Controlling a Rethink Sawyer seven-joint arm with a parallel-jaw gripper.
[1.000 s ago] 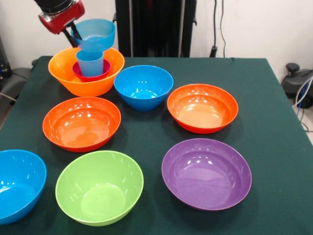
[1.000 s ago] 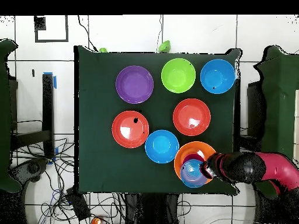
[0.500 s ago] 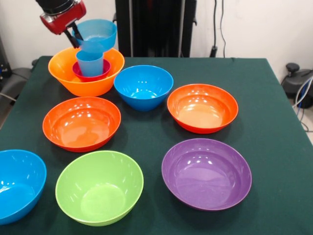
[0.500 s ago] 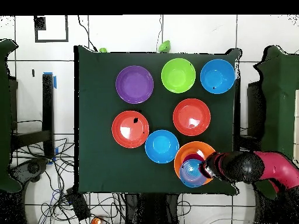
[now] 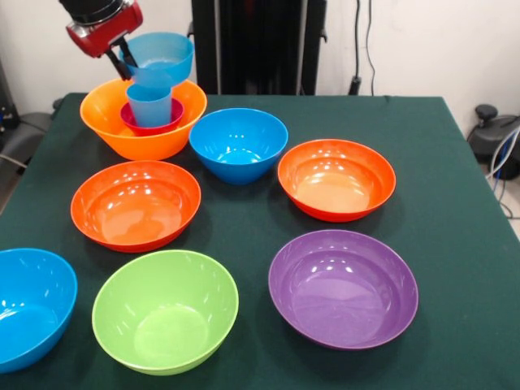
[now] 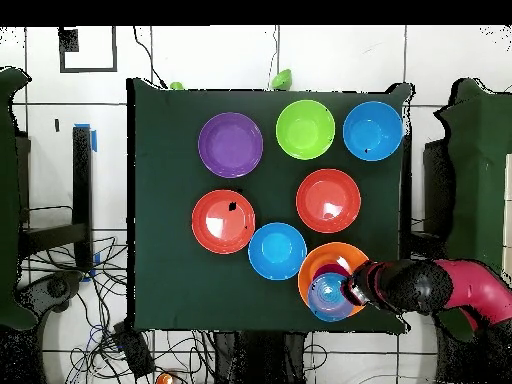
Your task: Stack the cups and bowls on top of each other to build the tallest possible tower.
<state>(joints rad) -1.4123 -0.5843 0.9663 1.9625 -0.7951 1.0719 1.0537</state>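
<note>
The gripper [image 5: 126, 55] is clamped on the rim of the small pale-blue bowl [image 5: 160, 58], which is held tilted above the light-blue tumbler [image 5: 149, 104] just below the gripper. The tumbler stands upright in the small magenta bowl [image 5: 152, 123], and that bowl rests inside the large yellow-orange bowl [image 5: 143, 119] (the whole tower sits directly beneath the gripper, at a corner of the green counter [image 5: 455, 203]). Beside the tower, just away from the gripper, stands a blue bowl [image 5: 239, 145], touching or nearly touching the yellow-orange one. Farther from the gripper lie two red-orange bowls [image 5: 136, 204] [image 5: 336, 179], each apart from its neighbours. Farthest from the gripper, along the opposite edge of the counter, sit a second blue bowl [image 5: 32, 306], a lime green bowl [image 5: 165, 310] and a purple bowl [image 5: 343, 288].
</note>
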